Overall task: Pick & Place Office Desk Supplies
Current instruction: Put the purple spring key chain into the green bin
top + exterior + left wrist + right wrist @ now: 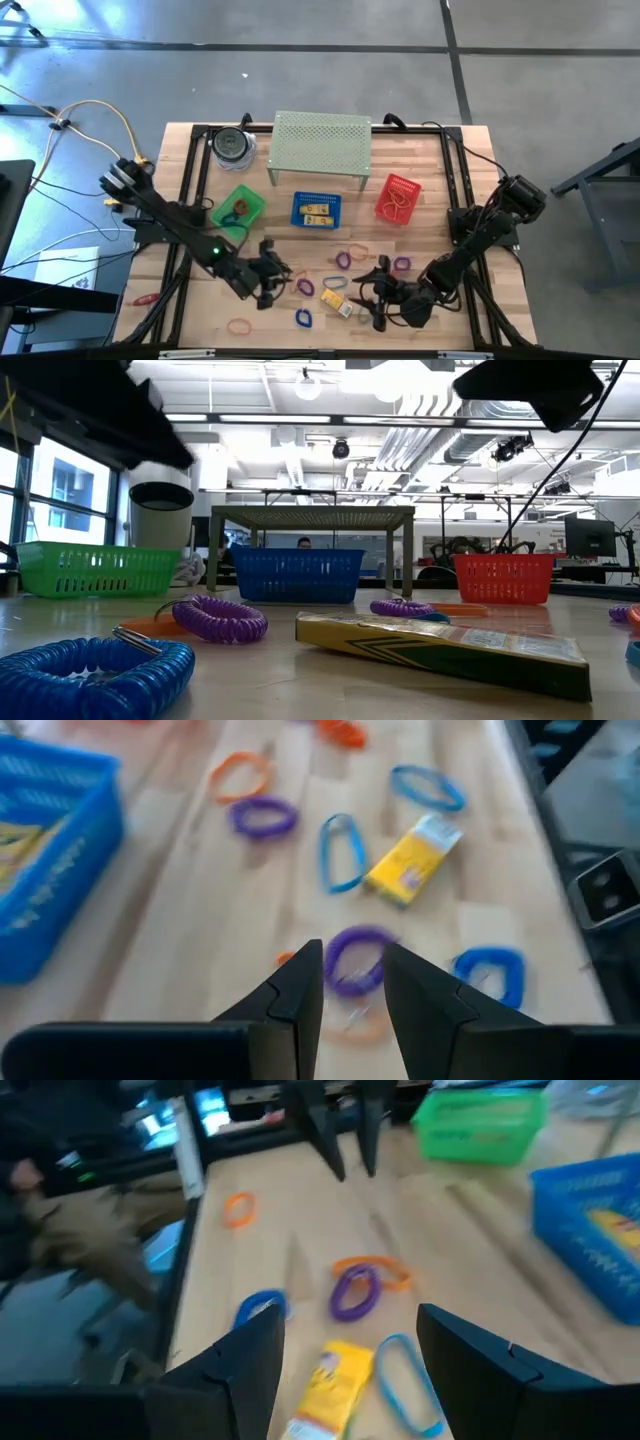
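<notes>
Two dark arms work over a pale wooden tabletop (440, 180) strewn with small supplies. The left gripper (268, 268) hangs above the near-left part of the tabletop; its two dark fingers (300, 985) stand a narrow gap apart and hold nothing, with a purple coiled loop (355, 960) lying on the wood just beyond their tips, an orange band partly under it. Past that loop lie a small yellow rectangular box (412, 860), a thin blue oval band (342, 852) beside it, a blue coiled loop (488, 970) toward the near edge, and further loops in purple, orange and blue. The right gripper (378, 290) hovers near the middle of the near edge, its fingers (470, 1355) partly open and empty, directly over the same cluster of yellow box, blue band and purple loop. Toward the far edge stands a pale green perforated metal shelf (320, 143), and in front of it three small plastic baskets in a row: a green basket (238, 210) with a loop inside, a blue basket (316, 209) holding yellow boxes, and a red basket (397, 198) holding an orange band. A round clear container (232, 146) sits near the far-left corner. One orange band (240, 325) lies by the near edge at the left.
</notes>
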Controlling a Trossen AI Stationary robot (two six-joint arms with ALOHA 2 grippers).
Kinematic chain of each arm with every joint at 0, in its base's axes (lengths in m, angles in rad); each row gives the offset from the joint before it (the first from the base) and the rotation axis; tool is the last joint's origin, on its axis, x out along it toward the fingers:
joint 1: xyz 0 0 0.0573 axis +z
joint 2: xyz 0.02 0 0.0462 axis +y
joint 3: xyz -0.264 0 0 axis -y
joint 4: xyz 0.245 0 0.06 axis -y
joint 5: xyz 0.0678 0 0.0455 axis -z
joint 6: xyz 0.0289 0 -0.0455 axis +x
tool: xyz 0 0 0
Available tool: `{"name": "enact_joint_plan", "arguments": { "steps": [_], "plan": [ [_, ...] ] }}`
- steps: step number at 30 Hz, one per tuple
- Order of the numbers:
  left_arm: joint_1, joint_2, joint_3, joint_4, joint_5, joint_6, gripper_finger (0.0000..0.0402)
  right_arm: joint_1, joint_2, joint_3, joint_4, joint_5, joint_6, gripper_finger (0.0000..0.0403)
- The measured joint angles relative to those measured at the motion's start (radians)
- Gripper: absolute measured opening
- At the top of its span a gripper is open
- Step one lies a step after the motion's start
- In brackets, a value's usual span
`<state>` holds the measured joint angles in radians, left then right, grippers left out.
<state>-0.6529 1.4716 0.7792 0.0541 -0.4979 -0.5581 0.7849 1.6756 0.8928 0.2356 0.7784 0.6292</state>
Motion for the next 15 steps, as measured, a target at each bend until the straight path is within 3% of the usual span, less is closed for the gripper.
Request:
{"name": "enact_joint_plan", "arguments": {
  "steps": [3,7,15],
  "plan": [
    [-0.002,0.051,0.0,0.123,0.04,0.075,0.0099,0.0,0.0,0.0,0.006,-0.063,0.003,0.0219],
    [-0.005,0.062,0.0,0.155,0.084,0.098,0.0099,0.0,0.0,0.0,0.01,-0.101,-0.008,0.0219],
    [-0.018,0.062,0.0,0.159,0.15,0.075,0.0099,-0.006,-0.015,0.0,0.165,-0.181,-0.256,0.0217]
  ]
}}
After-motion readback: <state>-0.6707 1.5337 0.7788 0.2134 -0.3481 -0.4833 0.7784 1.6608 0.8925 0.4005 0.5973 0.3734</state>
